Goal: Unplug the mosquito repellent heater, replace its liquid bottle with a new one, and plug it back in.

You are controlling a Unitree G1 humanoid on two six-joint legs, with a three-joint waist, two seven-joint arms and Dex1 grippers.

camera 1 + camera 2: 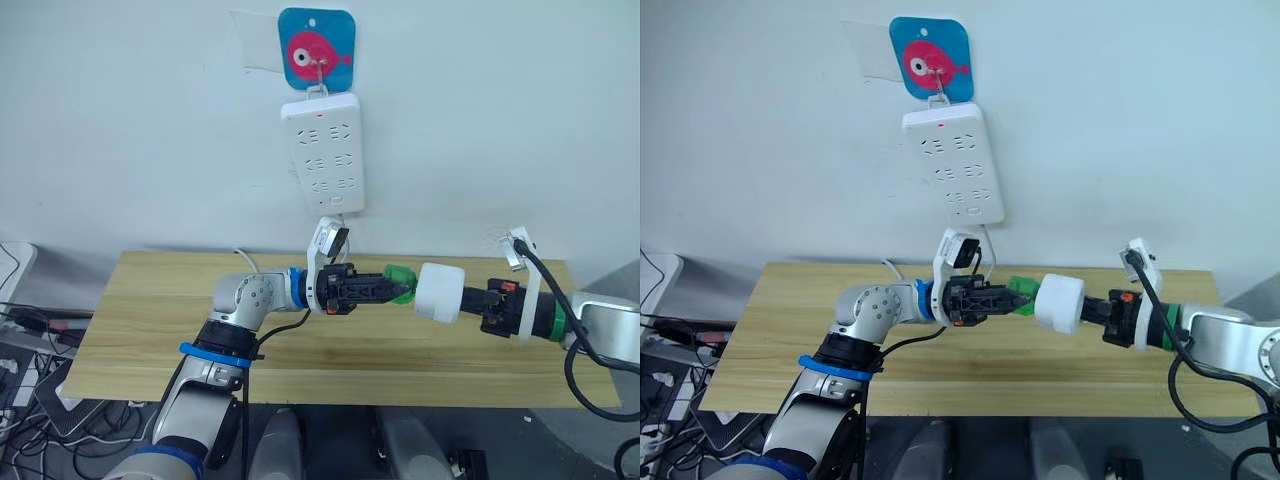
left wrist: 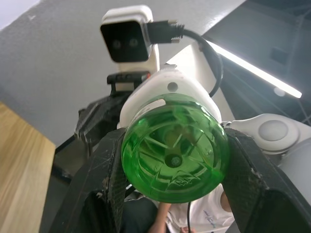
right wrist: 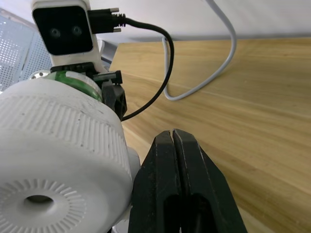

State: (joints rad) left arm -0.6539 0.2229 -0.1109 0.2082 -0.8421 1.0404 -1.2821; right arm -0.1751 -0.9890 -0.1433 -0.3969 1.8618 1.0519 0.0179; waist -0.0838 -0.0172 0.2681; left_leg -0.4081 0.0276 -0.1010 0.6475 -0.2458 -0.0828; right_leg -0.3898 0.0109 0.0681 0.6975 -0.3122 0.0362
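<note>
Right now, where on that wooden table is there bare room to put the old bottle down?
The wooden table is bare along its left end and front strip. A white cable lies toward the back. Mid-air at centre is crowded: left claw holds the green bottle, right claw is empty beside it.

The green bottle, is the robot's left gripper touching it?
Touching. In the left wrist view, the left gripper's fingers press against both sides of the green bottle.

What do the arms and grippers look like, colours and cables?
Silver-grey arms. Left arm has blue rings; right arm has a green ring. Both grippers, left and right, have black fingers, white wrist cameras, and black cables.
</note>
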